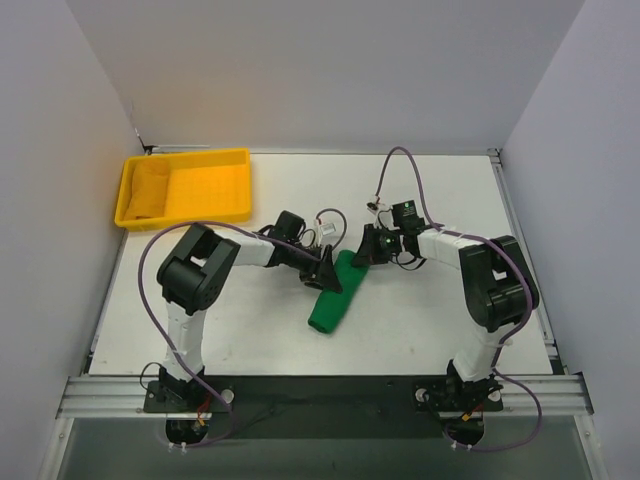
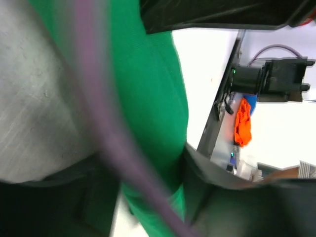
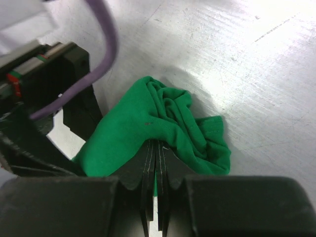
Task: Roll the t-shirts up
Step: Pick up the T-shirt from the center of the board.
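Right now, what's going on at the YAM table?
Both arms are working on the green t-shirt, which lies mid-table as a narrow rolled bundle. The right gripper is shut, pinching fabric at the bundle's far end. The left gripper is right against the roll's left side, but its wrist view is too blurred to show whether it has a grip. The yellow tray sits at the far left, away from both arms.

table (image 1: 420,320) | rolled green t-shirt (image 1: 330,305) centre | yellow tray (image 1: 215,190) far-left
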Motion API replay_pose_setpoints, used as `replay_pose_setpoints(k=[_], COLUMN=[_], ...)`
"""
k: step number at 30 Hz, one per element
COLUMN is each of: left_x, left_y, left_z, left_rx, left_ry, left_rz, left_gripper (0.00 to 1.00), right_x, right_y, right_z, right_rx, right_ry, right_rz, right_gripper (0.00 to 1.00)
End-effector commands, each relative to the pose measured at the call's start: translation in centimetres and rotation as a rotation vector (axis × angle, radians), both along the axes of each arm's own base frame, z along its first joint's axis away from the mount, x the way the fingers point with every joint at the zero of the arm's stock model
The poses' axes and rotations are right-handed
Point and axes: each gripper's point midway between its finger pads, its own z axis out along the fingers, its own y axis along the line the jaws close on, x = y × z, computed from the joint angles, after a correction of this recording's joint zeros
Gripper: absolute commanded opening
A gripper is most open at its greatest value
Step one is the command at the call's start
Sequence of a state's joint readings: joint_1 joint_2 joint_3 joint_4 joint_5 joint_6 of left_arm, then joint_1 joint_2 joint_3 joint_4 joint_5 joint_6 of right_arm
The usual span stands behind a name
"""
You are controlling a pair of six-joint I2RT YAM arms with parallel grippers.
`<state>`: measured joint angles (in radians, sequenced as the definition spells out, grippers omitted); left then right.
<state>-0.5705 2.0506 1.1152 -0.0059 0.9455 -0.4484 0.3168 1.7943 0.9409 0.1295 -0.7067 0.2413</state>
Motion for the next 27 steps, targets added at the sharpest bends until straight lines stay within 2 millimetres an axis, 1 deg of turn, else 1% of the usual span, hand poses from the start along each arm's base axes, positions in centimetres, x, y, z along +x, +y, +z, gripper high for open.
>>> replay_pose_setpoints(k=[1, 2, 4, 5, 6, 7, 8, 9, 10, 11, 12, 13, 14, 15, 16, 17, 18, 19, 20, 21, 22, 23, 24, 26, 27], left_x=[-2.8, -2.6, -2.4, -2.4, -2.4, -2.5, -2.4, -2.2, -2.2, -1.7, -1.5, -0.3, 0.5, 0.9, 1.6, 2.9, 3.2, 3.8, 4.9, 5.5, 6.1, 6.8, 7.6, 9.0, 9.4], left_y=[3.2, 3.1, 2.8, 2.8, 2.7, 2.6, 2.5, 2.5, 2.4, 2.4, 2.6, 2.3, 2.6, 2.9, 3.0, 3.0, 3.7, 4.1, 4.2, 5.1, 5.5, 5.8, 6.8, 7.8, 8.3], left_z=[-9.0, -9.0, -9.2, -9.2, -9.2, -9.1, -9.0, -8.7, -8.4, -7.9, -6.9, -5.8, -5.0, -3.5, -2.5, -1.3, 0.1, 0.8, 2.0, 3.3, 3.9, 5.0, 6.0, 7.6, 8.5], left_rx=[0.31, 0.311, 0.31, 0.311, 0.31, 0.299, 0.297, 0.292, 0.284, 0.274, 0.272, 0.253, 0.254, 0.257, 0.245, 0.243, 0.249, 0.249, 0.25, 0.253, 0.255, 0.25, 0.252, 0.249, 0.24], left_ry=[0.133, 0.138, 0.148, 0.156, 0.161, 0.166, 0.167, 0.164, 0.162, 0.15, 0.137, 0.07, 0.031, 0.001, -0.059, -0.108, -0.123, -0.16, -0.205, -0.226, -0.266, -0.3, -0.331, -0.368, -0.391], left_rz=[0.075, 0.083, 0.096, 0.101, 0.102, 0.101, 0.104, 0.106, 0.101, 0.102, 0.096, 0.07, 0.066, 0.054, 0.028, 0.034, 0.038, 0.028, 0.035, 0.048, 0.042, 0.046, 0.06, 0.092, 0.103], left_gripper=[0.5, 0.42, 0.31, 0.21, 0.13, 0.02, 0.0, 0.0, 0.0, 0.0, 0.0, 0.0, 0.0, 0.0, 0.0, 0.0, 0.0, 0.0, 0.0, 0.0, 0.0, 0.0, 0.0, 0.0, 0.0], right_x=[-0.6, -0.6, -0.7, -0.7, -0.7, -0.6, -0.5, -0.1, -0.2, 0.4, 0.9, 1.8, 3.1, 4.1, 4.8, 5.8, 6.3, 6.3, 6.4, 6.5, 6.0, 5.9, 5.6, 4.7, 4.6], right_y=[-0.3, -0.3, -0.4, -0.3, -0.3, -0.4, -0.4, -0.2, -0.3, -0.9, -1.1, -1.7, -3.4, -4.5, -5.6, -7.7, -9.1, -10.0, -10.9, -12.2, -13.0, -13.5, -13.8, -13.9, -14.8], right_z=[-1.7, -1.7, -1.8, -1.8, -1.7, -1.6, -1.5, -1.0, -0.5, 0.4, 2.3, 4.2, 5.7, 8.0, 9.7, 10.6, 11.5, 12.1, 12.3, 12.4, 12.1, 12.0, 11.7, 11.1, 11.0], right_rx=[-0.049, -0.049, -0.049, -0.05, -0.05, -0.05, -0.049, -0.044, -0.046, -0.037, -0.007, 0.007, 0.011, 0.008, -0.012, -0.054, -0.098, -0.124, -0.145, -0.168, -0.19, -0.195, -0.198, -0.204, -0.201], right_ry=[0.041, 0.042, 0.044, 0.043, 0.041, 0.037, 0.034, 0.02, 0.036, 0.029, 0.008, -0.006, -0.041, -0.099, -0.121, -0.166, -0.197, -0.201, -0.207, -0.208, -0.172, -0.155, -0.128, -0.078, -0.063], right_rz=[-0.011, -0.012, -0.014, -0.012, -0.011, -0.012, -0.014, -0.014, -0.014, -0.03, -0.036, -0.053, -0.089, -0.108, -0.126, -0.147, -0.176, -0.179, -0.184, -0.199, -0.216, -0.228, -0.244, -0.254, -0.289], right_gripper=[0.0, 0.0, 0.0, 0.0, 0.0, 0.0, 0.0, 0.0, 0.0, 0.0, 0.02, 0.04, 0.1, 0.15, 0.2, 0.33, 0.41, 0.47, 0.51, 0.51, 0.51, 0.51, 0.51, 0.51, 0.51])
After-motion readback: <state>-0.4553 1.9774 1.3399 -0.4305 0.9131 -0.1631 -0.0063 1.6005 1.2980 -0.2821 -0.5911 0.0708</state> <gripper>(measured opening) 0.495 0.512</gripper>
